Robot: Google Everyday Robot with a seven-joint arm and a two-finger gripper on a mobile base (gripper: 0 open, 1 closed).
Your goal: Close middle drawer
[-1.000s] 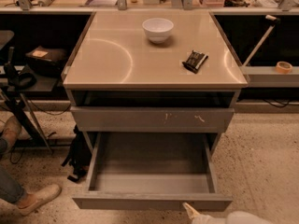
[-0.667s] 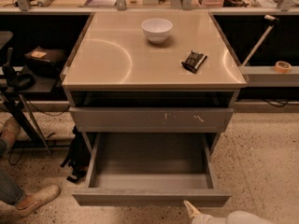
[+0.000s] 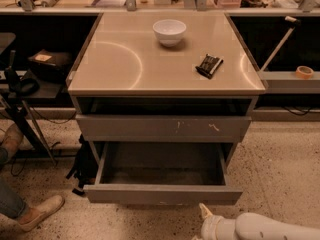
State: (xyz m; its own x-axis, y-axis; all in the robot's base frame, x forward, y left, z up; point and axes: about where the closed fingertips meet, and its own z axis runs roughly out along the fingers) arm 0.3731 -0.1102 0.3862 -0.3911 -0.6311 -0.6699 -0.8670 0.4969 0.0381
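The claw (image 3: 206,218) is hovering low in front of the table's (image 3: 125,64) front edge, just beside the pulled-out drawer (image 3: 150,194), right of its middle; it is wide open. Pushing off-centre is risking a skewed, jammed drawer. A bowl (image 3: 169,31) is sitting near the back edge, a dark packet (image 3: 209,65) toward the right edge. A shoe (image 3: 40,211) is resting on the speckled floor (image 3: 280,184).

Tan countertop (image 3: 125,66) bears white bowl (image 3: 169,32) and black packet (image 3: 209,66); the gripper (image 3: 205,213) hangs near the floor (image 3: 280,174).
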